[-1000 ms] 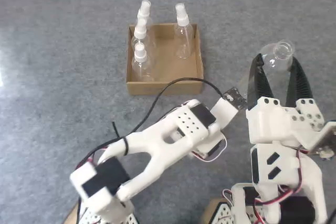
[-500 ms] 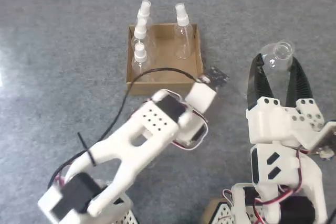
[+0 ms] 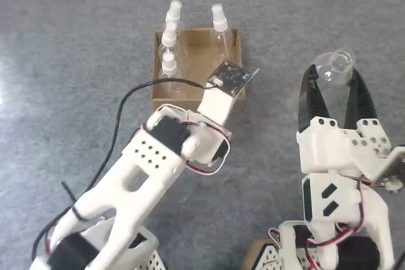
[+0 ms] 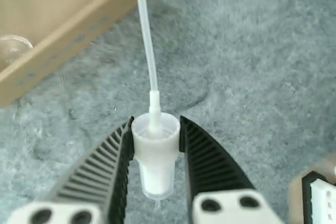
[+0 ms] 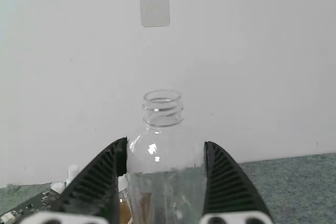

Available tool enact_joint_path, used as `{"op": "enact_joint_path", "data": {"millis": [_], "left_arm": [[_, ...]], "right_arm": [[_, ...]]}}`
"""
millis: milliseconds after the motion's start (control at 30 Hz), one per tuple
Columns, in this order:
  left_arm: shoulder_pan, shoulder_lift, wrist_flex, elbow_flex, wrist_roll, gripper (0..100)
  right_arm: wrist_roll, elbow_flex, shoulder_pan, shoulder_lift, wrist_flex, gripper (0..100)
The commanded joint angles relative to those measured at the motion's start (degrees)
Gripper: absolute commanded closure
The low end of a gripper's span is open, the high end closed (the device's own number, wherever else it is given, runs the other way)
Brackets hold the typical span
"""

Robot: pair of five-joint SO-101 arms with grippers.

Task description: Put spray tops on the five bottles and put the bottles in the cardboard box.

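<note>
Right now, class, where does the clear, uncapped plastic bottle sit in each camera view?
High view: the clear, uncapped plastic bottle stands right of the cardboard box, between the right gripper's black fingers.
Left wrist view: look elsewhere; the left gripper grips a white spray top here.
Right wrist view: bottle in the centre, open neck up, clamped.
Shared landmark: the grey carpet.

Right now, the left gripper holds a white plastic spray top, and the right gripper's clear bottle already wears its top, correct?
No: the right wrist view shows the clear bottle in the right gripper with an open neck; the rest holds.
</note>
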Motion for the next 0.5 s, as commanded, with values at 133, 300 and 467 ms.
{"op": "enact_joint_path", "data": {"millis": [133,300,467], "left_arm": [[-6.2,-10.7,-2.2,1.5,0.4,99],[-11.3,-13.5,-2.3,1.8,0.6,99],[-16.9,-14.8,-3.7,1.9,4.1,99]], "right_arm": [[-0.4,1.7,0.2,0.0,-4.0,97.8],[-0.4,6.7,0.1,0.0,-10.8,98.1],[-0.2,7.1,-3.5,0.0,-10.9,98.2]]}}
